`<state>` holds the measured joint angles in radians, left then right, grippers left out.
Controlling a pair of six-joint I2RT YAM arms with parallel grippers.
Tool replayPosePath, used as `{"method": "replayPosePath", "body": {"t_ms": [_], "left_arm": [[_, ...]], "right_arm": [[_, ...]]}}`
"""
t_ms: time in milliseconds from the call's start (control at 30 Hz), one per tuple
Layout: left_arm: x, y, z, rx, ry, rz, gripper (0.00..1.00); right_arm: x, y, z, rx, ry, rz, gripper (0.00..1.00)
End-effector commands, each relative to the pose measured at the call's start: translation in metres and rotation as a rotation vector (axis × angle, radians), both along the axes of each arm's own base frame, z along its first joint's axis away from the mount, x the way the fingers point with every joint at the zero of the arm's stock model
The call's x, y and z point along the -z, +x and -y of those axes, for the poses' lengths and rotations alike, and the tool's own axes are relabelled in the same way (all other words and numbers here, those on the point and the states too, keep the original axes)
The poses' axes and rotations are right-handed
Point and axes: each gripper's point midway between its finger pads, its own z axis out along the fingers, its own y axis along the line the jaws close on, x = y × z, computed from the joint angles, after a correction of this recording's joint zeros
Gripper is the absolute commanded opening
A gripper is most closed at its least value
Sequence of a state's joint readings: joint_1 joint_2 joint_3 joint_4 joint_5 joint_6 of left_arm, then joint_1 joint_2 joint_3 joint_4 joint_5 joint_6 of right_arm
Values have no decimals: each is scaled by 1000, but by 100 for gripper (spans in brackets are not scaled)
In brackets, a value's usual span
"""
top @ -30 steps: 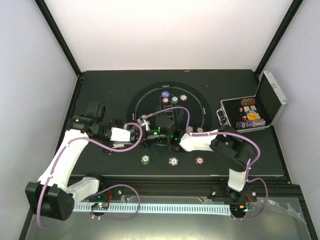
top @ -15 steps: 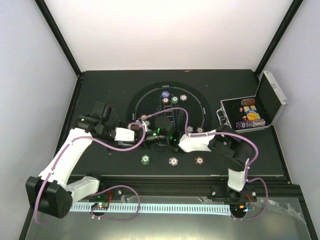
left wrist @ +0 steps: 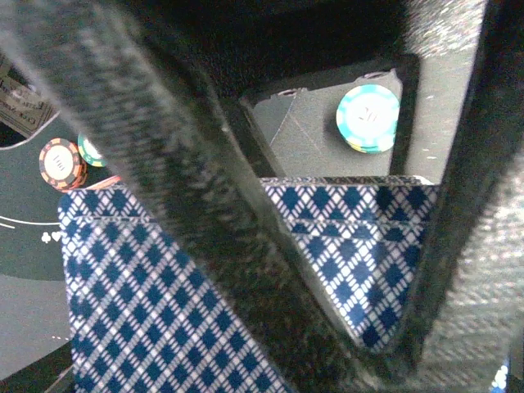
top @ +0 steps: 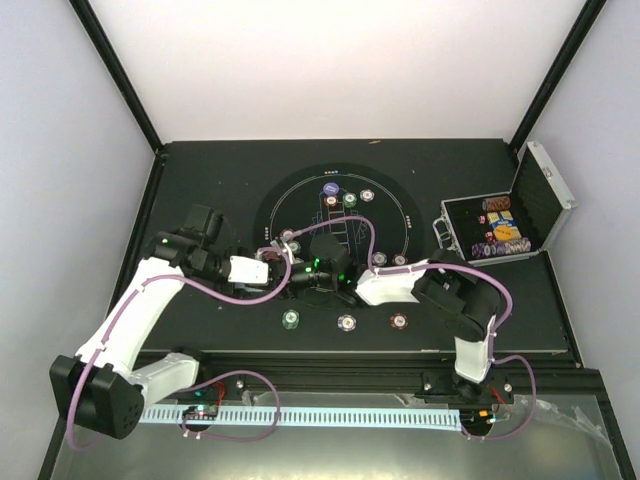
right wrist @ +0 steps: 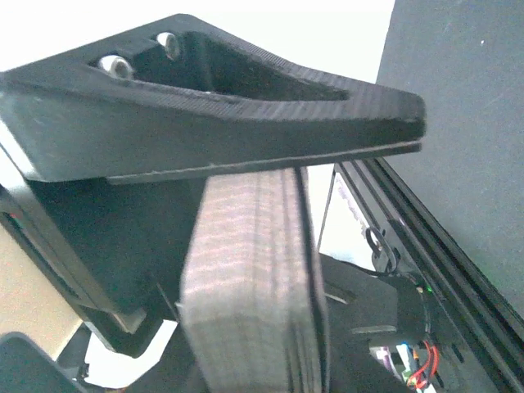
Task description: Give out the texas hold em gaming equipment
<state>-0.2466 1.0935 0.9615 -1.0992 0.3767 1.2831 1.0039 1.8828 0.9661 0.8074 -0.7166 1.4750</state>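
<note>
The overhead camera looks down from behind the arm bases on the whole table [top: 200, 170] around the round mat [top: 300, 195], while both wrist cameras sit tight against the cards [left wrist: 147, 311], the left glimpsing the mat, the right facing the rail [right wrist: 426, 262] nearside of it.

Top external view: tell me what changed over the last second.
The left hand slid right toward the right hand and closed on the cards that hand holds. The right hand kept its grip; the chips and case stayed put.
</note>
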Motion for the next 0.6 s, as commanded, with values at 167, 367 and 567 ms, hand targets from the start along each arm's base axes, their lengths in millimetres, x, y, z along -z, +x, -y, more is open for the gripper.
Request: {"method": "replayPosePath", "body": {"t_ms": [167,367,567], "left_arm": [[-9,-4,-1,44,26,30,25],[-7,-6,-1,53,37,28,19],[-2,-6,-1,53,44,31,23]], "right_arm": [[13,-7,-6,-35,-6,-11,38],[11,-4,-10,-30,10,-29,41],[8,0,-13,-12,55,-67,20]]}}
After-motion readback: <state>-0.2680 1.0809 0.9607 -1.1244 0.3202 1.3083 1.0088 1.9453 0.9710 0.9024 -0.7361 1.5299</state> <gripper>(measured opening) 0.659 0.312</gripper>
